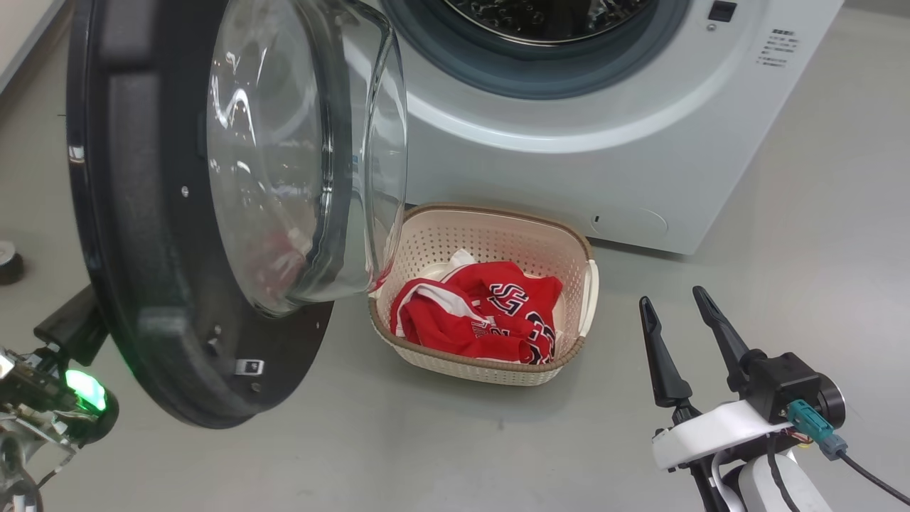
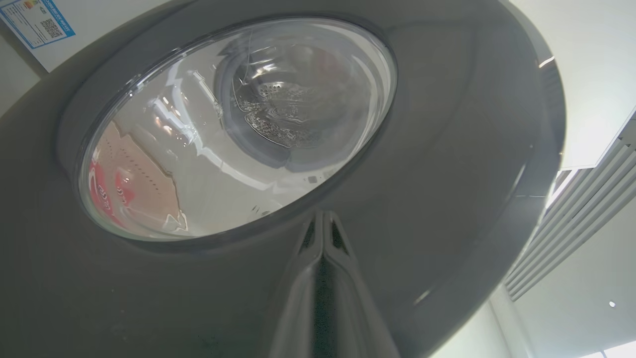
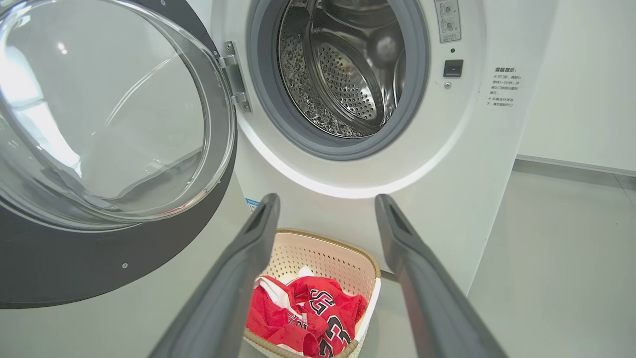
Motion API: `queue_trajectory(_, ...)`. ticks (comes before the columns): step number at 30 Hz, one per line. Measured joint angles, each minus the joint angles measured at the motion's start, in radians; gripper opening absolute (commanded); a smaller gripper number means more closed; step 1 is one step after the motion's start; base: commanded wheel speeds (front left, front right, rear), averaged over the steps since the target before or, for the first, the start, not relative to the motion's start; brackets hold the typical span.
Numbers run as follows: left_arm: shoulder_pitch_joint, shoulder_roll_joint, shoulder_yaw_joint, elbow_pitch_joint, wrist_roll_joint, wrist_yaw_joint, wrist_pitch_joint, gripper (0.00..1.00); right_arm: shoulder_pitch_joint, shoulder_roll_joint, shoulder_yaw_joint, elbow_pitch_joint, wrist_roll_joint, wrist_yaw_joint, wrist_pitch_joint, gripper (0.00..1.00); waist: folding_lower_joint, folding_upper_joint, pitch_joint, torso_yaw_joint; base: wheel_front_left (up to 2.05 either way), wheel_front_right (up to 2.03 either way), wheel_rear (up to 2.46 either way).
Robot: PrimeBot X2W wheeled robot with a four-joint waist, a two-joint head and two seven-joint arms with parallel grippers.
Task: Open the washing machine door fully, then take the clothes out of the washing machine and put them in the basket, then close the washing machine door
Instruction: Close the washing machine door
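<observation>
The washing machine door (image 1: pixel 142 213) stands swung wide open, black rim and bulging glass bowl (image 1: pixel 298 156) facing me. Behind it the white washing machine (image 1: pixel 569 163) shows a bare steel drum (image 3: pixel 343 74). The cream basket (image 1: pixel 498 212) sits on the floor before the machine, holding the red clothes (image 1: pixel 483 313). My left gripper (image 2: pixel 323 215) is shut, tips at the door's outer face (image 2: pixel 447 174) just below the glass; in the head view the door hides its fingers. My right gripper (image 1: pixel 672 297) hovers open and empty right of the basket, pointing at the washing machine's front.
Grey floor surrounds the basket, with free room to its right. A small dark round object (image 1: pixel 8 262) lies at the far left edge. The door overhangs the basket's left end. A white wall (image 3: pixel 571 74) runs right of the machine.
</observation>
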Motion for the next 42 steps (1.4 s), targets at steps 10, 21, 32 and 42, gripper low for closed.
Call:
queue_trajectory(10, 0.037, -0.043, -0.003, -0.134, -0.002, 0.0, 0.062, 0.0, -0.009, 0.002, 0.006, -0.005, 0.0, 0.0, 0.0, 1.0, 0.0, 0.0, 0.0, -0.075, 0.0, 0.0, 0.0)
queue_trajectory(21, 0.076, -0.065, -0.002, -0.194, 0.009, 0.0, 0.088, 0.0, -0.026, 0.006, 0.018, -0.02, 0.001, 0.0, 0.0, 1.0, 0.0, 0.0, 0.002, -0.19, 0.0, 0.0, 0.0)
queue_trajectory(32, 0.077, -0.074, -0.004, -0.205, 0.023, 0.0, 0.094, 0.0, -0.026, 0.008, 0.046, -0.029, 0.021, -0.001, 0.0, 1.0, 0.0, 0.0, 0.012, -0.337, 0.0, 0.0, 0.0)
queue_trajectory(42, 0.031, -0.09, -0.005, -0.2, 0.026, 0.0, 0.076, 0.0, -0.039, 0.008, 0.079, -0.058, 0.079, -0.012, 0.0, 1.0, 0.0, 0.0, 0.048, -0.449, 0.0, 0.0, 0.0)
